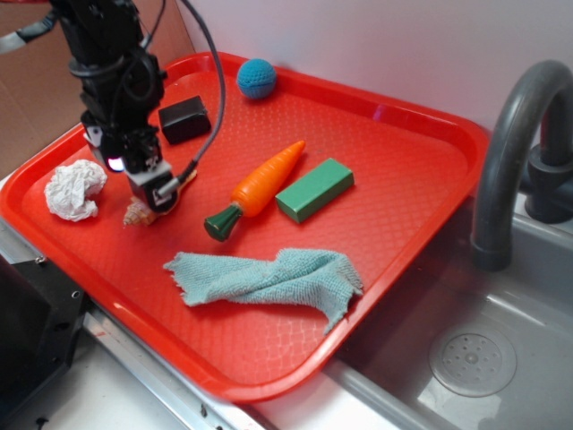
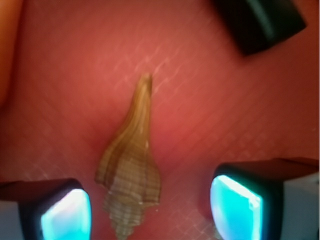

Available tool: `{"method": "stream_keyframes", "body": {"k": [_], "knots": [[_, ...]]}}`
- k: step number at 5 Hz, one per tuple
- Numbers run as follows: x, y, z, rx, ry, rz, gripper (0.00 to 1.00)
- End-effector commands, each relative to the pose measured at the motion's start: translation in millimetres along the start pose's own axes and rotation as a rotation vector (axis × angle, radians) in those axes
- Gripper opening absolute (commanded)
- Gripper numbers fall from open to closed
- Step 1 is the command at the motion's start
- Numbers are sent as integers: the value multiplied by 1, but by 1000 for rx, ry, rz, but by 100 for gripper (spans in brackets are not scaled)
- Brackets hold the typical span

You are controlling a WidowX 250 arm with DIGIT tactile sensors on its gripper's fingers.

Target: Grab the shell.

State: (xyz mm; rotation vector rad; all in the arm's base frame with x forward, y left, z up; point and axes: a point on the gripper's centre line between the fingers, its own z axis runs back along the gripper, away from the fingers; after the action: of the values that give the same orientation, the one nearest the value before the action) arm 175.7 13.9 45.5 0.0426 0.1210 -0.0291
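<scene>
The shell (image 2: 131, 170) is a tan, brown-striped spiral lying flat on the red tray (image 2: 210, 115), its long tip pointing away from me. In the wrist view its knobbly wide end sits between my two fingertips, nearer the left one, touching neither. My gripper (image 2: 150, 210) is open, low over the tray. In the exterior view the gripper (image 1: 154, 199) covers most of the shell (image 1: 137, 215), which peeks out at its lower left.
On the red tray (image 1: 403, 188): crumpled white paper ball (image 1: 75, 189) left of the gripper, black block (image 1: 184, 119) behind it, toy carrot (image 1: 260, 186), green block (image 1: 314, 189), blue ball (image 1: 256, 78), teal cloth (image 1: 269, 278). Sink (image 1: 483, 349) and faucet (image 1: 519, 134) at right.
</scene>
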Motion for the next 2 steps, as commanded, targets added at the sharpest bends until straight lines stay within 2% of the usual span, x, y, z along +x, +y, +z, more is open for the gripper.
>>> {"method": "stream_keyframes", "body": {"k": [1,2], "knots": [[-7,-15,-29,24,37,-67,100],[-10,-22,-34,44,43,-75,100]]}}
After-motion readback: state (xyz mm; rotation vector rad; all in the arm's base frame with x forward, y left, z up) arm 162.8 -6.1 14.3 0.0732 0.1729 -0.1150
